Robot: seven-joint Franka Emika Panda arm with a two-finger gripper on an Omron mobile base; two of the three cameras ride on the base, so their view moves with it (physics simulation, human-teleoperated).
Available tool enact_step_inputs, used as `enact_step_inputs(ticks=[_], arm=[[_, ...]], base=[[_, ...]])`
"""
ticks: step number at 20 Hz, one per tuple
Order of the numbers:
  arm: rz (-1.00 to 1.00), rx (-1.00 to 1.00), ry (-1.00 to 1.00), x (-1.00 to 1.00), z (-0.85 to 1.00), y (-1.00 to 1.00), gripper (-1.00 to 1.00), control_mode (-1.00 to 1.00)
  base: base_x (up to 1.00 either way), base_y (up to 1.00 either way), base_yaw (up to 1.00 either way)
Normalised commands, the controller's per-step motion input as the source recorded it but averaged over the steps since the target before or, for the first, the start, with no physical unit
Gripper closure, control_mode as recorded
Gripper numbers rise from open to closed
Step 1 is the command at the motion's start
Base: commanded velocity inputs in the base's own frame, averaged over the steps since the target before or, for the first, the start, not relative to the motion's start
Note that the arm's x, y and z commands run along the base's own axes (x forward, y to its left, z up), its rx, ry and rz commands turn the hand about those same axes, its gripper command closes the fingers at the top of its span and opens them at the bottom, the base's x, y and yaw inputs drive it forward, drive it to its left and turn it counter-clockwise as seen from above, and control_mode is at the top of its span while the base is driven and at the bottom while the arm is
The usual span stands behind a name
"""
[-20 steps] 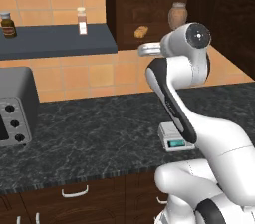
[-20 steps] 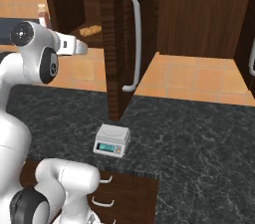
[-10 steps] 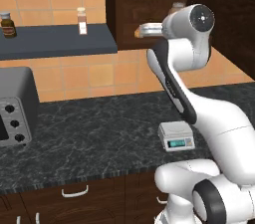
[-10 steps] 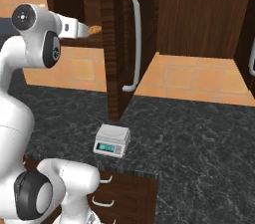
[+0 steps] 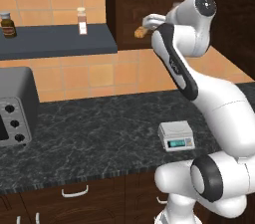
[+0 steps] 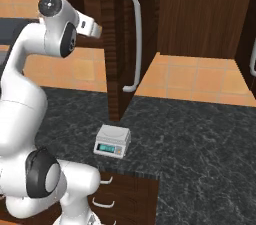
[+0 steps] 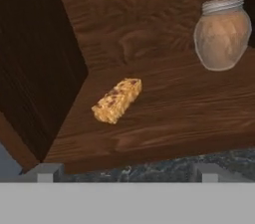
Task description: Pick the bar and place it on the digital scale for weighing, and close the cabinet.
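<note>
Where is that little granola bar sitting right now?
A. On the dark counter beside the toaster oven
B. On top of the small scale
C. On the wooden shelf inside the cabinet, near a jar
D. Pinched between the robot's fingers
C. In the hand view the bar lies loose on the cabinet shelf, with the jar standing apart from it; the scale on the counter has nothing on its top.
</note>
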Motion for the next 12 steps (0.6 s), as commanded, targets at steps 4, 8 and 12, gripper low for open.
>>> enact_step_inputs(ticks=[4,8,12], arm=[[-0.02,0.1,0.18,0.48,0.0,0.0,-1.0,-1.0],[0.0,0.11,0.07,0.45,-0.12,0.0,-1.0,-1.0],[0.0,0.05,0.13,0.6,-0.05,0.0,-1.0,-1.0]], base=[[0.0,0.0,0.0],[0.0,0.0,0.0],[0.0,0.0,0.0]])
